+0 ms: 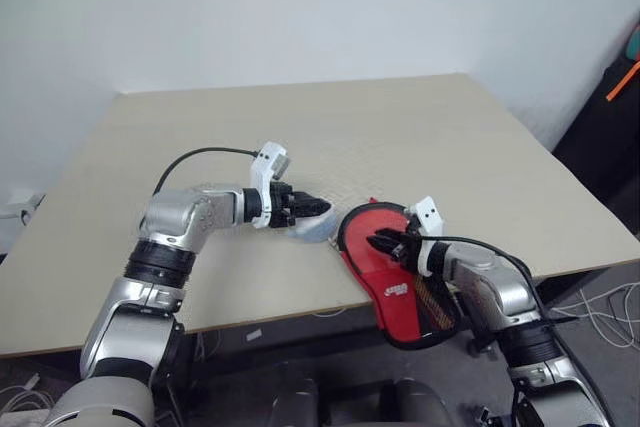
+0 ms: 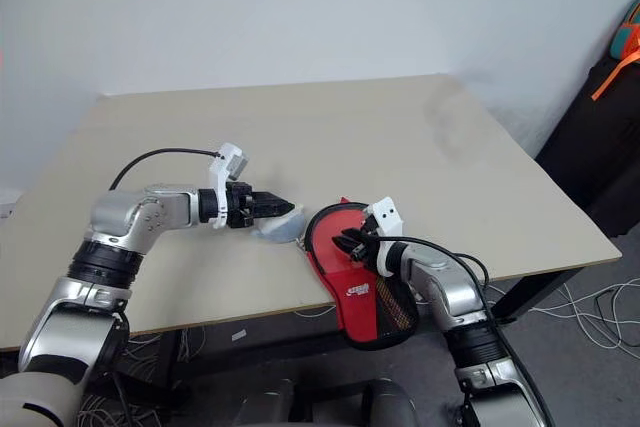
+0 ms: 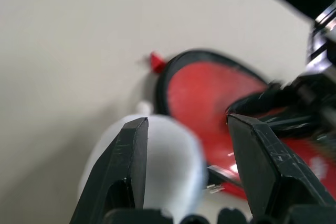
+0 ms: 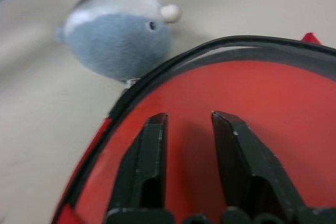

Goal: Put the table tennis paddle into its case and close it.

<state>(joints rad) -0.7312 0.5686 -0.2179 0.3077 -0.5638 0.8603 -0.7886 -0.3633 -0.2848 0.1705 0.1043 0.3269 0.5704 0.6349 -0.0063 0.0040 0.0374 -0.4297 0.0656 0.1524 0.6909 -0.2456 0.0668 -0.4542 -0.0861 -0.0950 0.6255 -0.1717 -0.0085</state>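
Lying under right gripper [image 4: 186, 121], paddle [image 4: 252, 108] in case [image 4: 173, 59], jaws narrowly parted, nothing held.

Small blue-grey plush toy [image 4: 118, 38], white top, tiny dark eye, lying on beige counter [image 1: 420, 137] near front edge. Loose cables on floor [image 1: 600, 317] off right side.

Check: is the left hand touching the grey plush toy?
Cannot tell. In the left wrist view the left hand straddles the plush toy, fingers open, but contact isn't plain.
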